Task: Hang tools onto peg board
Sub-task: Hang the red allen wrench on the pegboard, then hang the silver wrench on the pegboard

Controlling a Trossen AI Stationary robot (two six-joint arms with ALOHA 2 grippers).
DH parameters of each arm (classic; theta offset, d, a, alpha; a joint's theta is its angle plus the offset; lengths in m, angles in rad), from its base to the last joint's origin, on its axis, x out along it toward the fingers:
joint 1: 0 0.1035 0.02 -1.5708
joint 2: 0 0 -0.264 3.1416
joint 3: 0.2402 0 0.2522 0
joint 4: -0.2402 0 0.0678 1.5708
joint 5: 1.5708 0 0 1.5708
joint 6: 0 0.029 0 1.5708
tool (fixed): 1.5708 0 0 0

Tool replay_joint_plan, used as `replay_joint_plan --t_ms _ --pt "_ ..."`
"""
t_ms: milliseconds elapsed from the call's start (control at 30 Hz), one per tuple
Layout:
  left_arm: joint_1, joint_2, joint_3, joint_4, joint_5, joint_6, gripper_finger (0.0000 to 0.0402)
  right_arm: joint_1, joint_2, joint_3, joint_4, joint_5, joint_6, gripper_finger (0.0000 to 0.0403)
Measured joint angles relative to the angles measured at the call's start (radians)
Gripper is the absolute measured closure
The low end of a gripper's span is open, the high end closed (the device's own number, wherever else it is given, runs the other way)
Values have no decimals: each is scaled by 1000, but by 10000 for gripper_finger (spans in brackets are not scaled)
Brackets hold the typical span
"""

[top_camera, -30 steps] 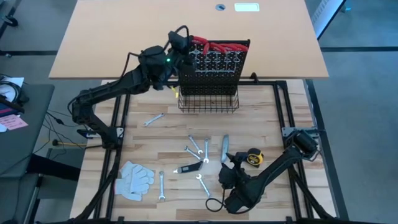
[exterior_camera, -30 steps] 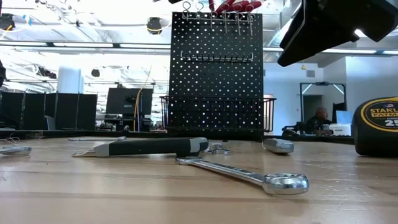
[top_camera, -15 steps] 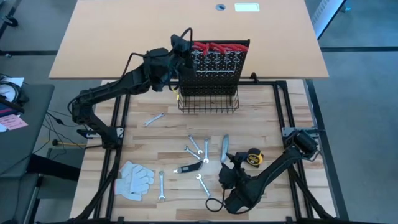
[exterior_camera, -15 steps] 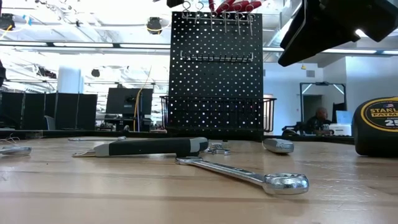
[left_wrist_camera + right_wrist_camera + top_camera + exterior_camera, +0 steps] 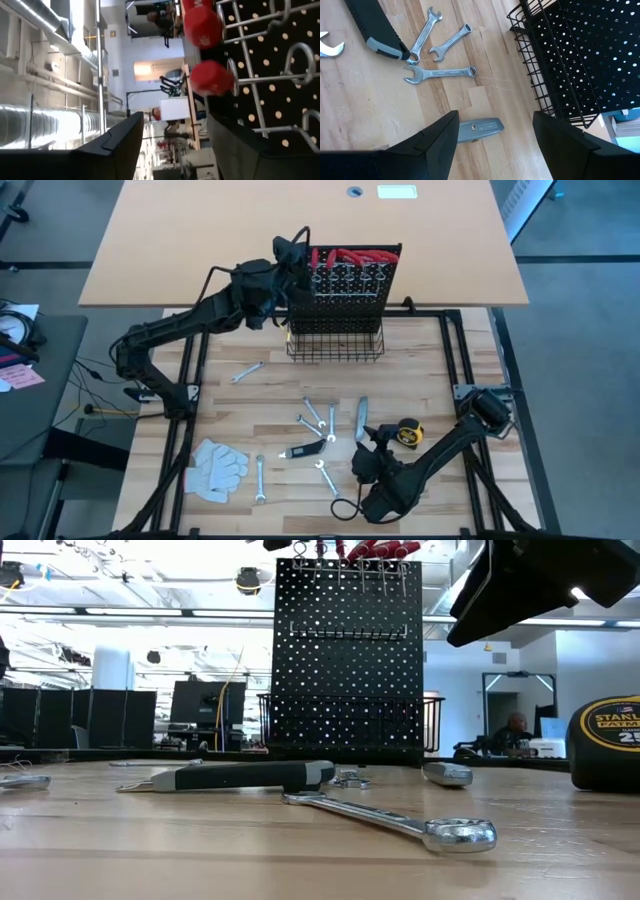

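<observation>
Currently left gripper part open at peg board top corner, beside hung red-handled pliers. Right gripper open, empty, near tape measure.

A wide tan board lies beyond the butcher-block table, over a grey floor, with a dark side desk holding papers at the left. Across the room, a row of dark monitors stands under a bright white ceiling crossed by beams and lamps. A person sits by a doorway at the far right, and silver ducts run along the ceiling.
</observation>
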Motion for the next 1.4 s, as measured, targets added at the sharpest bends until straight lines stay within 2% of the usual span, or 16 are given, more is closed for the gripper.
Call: replay_joint_plan --t_ms 233,367,500,633,700,800,933,1033,1133,1267,1400 --pt "-37 -46 0 10 -35 0 186 4 0 0 -3 0 -7 138" --pt "-74 -100 0 -11 -74 -127 186 34 0 -28 -37 1 18 138" --pt "-110 -178 0 -147 -84 -388 186 84 -10 -112 -95 10 152 138" --pt "-133 -253 0 -438 -47 -745 186 103 -70 -226 -101 11 306 138" --pt "-141 -279 0 -583 -1 -936 186 102 -112 -291 -64 15 358 138" --pt "-166 -304 -17 -757 61 -1187 186 87 -190 -391 86 24 334 138" --pt "-250 -339 -156 -813 75 -1353 187 41 -273 -487 399 24 126 138" --pt "-326 -363 -314 -787 77 -1431 195 -1 -308 -526 660 -1 -89 138" --pt "-397 -398 -509 -700 70 -1538 205 -45 -310 -541 876 -71 -286 138" --pt "-485 -442 -774 -568 27 -1714 217 -82 -267 -541 1046 -112 -449 138" --pt "-567 -488 -1008 -407 1 -1910 225 -104 -230 -542 1144 -161 -514 138"
